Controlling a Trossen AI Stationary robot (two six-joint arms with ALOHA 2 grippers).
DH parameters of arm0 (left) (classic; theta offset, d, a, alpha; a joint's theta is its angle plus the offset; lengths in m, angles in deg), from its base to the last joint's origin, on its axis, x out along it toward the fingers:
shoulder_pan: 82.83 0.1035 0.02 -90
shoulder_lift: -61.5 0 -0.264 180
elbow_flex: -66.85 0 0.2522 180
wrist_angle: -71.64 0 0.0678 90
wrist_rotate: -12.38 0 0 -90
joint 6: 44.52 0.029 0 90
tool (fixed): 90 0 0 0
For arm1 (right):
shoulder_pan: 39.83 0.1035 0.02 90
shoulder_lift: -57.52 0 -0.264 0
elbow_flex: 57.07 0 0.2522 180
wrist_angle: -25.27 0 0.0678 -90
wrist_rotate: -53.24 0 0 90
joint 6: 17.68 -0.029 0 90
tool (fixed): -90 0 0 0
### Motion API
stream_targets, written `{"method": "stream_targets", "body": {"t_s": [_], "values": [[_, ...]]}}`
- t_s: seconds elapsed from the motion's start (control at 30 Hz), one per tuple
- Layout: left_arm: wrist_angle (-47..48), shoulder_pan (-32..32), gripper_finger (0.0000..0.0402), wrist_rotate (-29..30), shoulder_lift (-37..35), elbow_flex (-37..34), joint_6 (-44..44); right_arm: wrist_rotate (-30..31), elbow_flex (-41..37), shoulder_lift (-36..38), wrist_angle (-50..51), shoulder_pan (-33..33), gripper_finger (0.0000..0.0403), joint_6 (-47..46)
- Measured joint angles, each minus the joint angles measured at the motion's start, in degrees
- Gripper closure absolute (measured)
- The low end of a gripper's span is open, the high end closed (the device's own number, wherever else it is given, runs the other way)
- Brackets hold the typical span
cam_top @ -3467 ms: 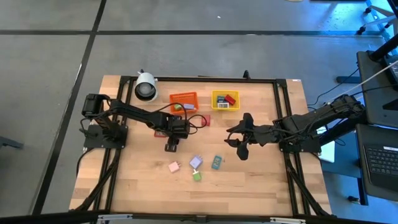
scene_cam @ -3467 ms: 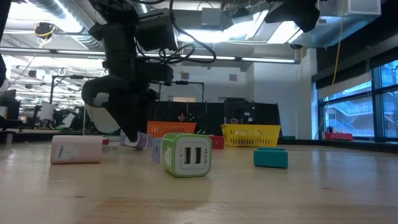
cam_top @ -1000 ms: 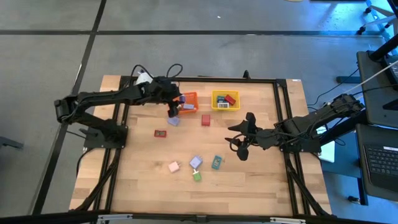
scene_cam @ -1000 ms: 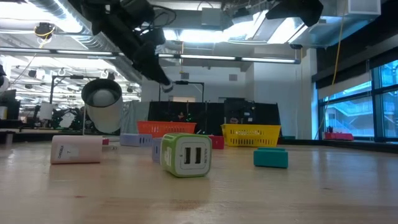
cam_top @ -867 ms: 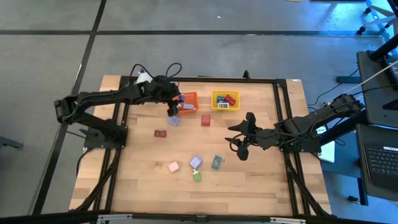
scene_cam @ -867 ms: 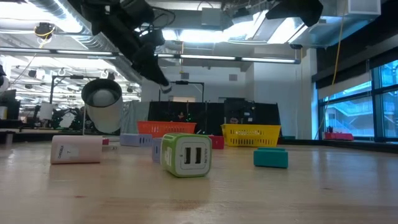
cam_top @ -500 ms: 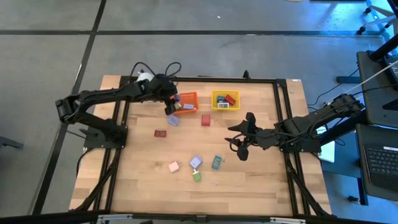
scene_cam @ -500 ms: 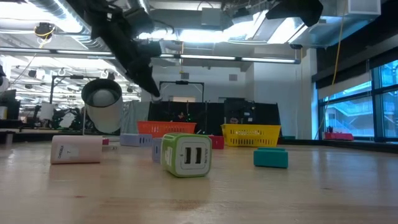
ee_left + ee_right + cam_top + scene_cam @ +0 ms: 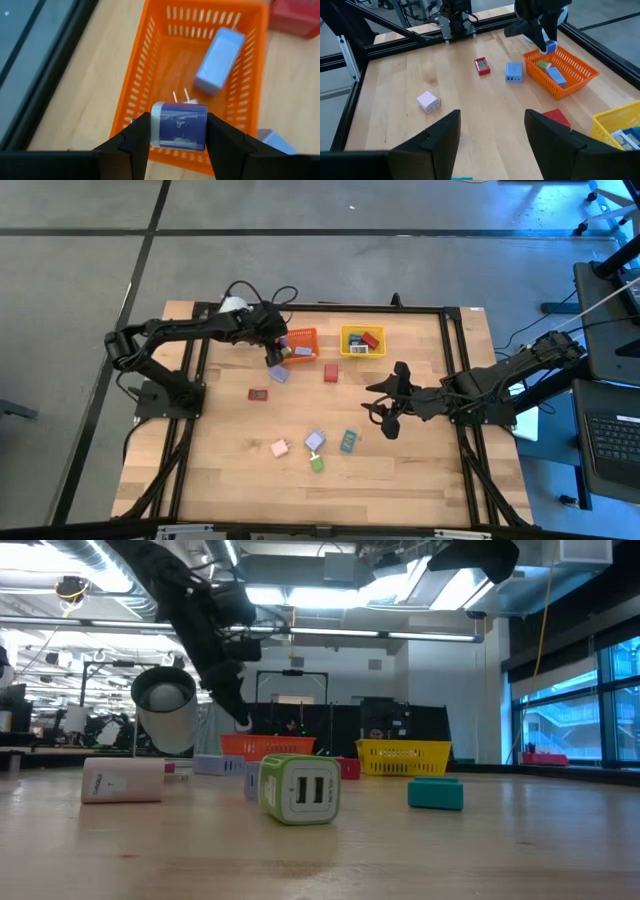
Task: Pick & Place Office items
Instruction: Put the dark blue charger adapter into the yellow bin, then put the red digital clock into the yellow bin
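— Position check: where does our blue-and-white plug block (image 9: 178, 126) sit?

— Clamped crosswise between the left gripper's (image 9: 178, 131) jaws, with the orange mesh plastic bin (image 9: 150, 100) directly beneath and ahead of us.

— And the right gripper (image 9: 388, 418)?

— Jaws apart, empty, well away over the counter (image 9: 420, 470); ours is nearer.

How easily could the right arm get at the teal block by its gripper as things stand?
Probably easily: the right gripper hangs open and empty beside the teal block, with bare table between them and nothing stacked on it.
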Motion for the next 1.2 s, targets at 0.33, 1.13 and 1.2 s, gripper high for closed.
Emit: {"method": "stream_targets", "body": {"t_s": [0.33, 1.13, 1.2], "values": [[0.9, 0.4, 0.0243, -0.7, 4.5, 0.0, 0.7, -0.2, 0.0, -0.8, -0.1, 0.0, 0.0179, 0.0], [3.1, 0.3, 0.0169, -1.6, 4.5, 2.6, -1.9, -1.1, 0.0, -0.9, -0.2, 0.0, 0.0179, 0.2], [3.7, 0.3, 0.0162, -1.6, 4.5, 3.9, -1.3, -1.3, 0.0, -0.9, -0.2, 0.0, 0.0179, 0.2]]}}
